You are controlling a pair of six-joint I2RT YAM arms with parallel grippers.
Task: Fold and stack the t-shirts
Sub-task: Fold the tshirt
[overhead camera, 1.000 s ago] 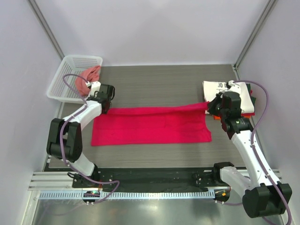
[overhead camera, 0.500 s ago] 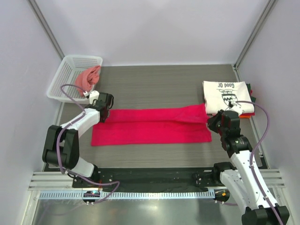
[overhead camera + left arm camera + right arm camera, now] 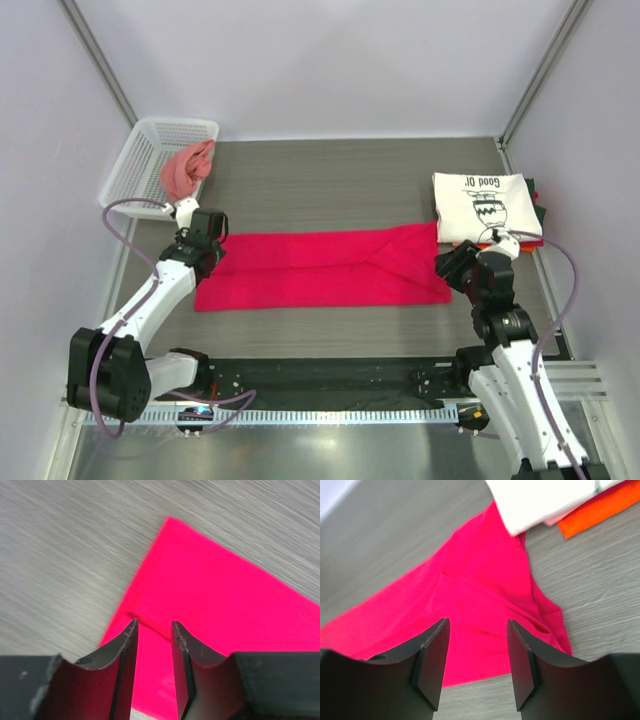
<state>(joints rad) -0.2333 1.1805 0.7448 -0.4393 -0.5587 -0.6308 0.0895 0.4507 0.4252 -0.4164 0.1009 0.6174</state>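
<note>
Overhead, the crimson t-shirt (image 3: 320, 268) is seen lying flat as a folded band, its long axis running left to right across the table (image 3: 330, 180). The left gripper (image 3: 212, 250) is at its left end and the right gripper (image 3: 447, 266) at its right, close to the white printed t-shirt (image 3: 483, 205). In the left wrist view narrowly parted, empty jaws are shown above a folded-over corner. In the right wrist view wider, empty jaws are shown over the layered end, and an orange t-shirt (image 3: 600, 510) is revealed beneath the white one.

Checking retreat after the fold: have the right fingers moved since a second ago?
Yes. The right fingers pulled back toward the near edge, away from the white shirt.
</note>
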